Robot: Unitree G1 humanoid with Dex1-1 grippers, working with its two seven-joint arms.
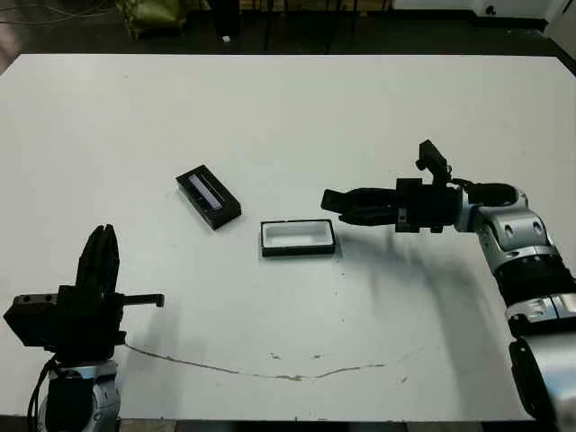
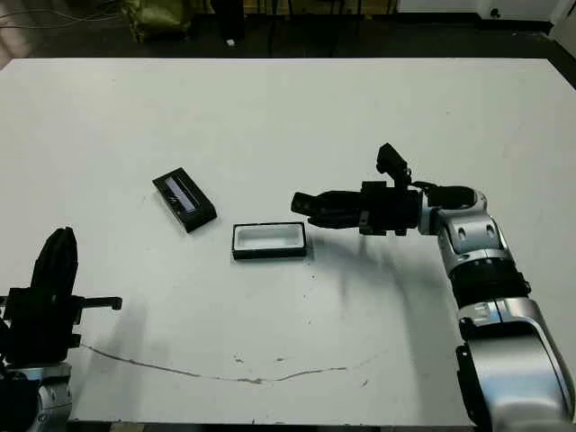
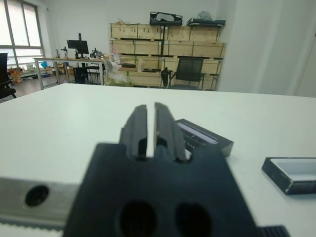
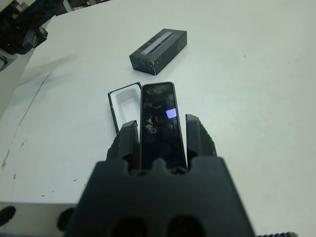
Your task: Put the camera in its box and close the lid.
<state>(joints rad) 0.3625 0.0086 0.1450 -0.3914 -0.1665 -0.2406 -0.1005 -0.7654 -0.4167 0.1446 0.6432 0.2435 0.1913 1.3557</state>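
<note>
The box (image 1: 298, 238), a small black-walled tray with white lining, lies open near the table's middle. Its lid (image 1: 208, 196), black with a pale shiny strip on top, rests apart to the left and further back. My right gripper (image 1: 337, 205) hovers just right of the box, shut on the camera (image 4: 159, 118), a slim glossy black bar that sticks out forward between the fingers (image 4: 198, 137) towards the tray (image 4: 123, 100). My left gripper (image 3: 147, 126) stays at the front left of the table with its fingers pressed together and holding nothing, well away from the lid (image 3: 203, 139).
A thin dark crack line (image 1: 270, 371) runs across the white table (image 1: 288, 108) near its front edge. Beyond the far edge are a dark floor and some clutter. Shelves with cardboard boxes (image 3: 163, 49) and chairs stand in the room behind.
</note>
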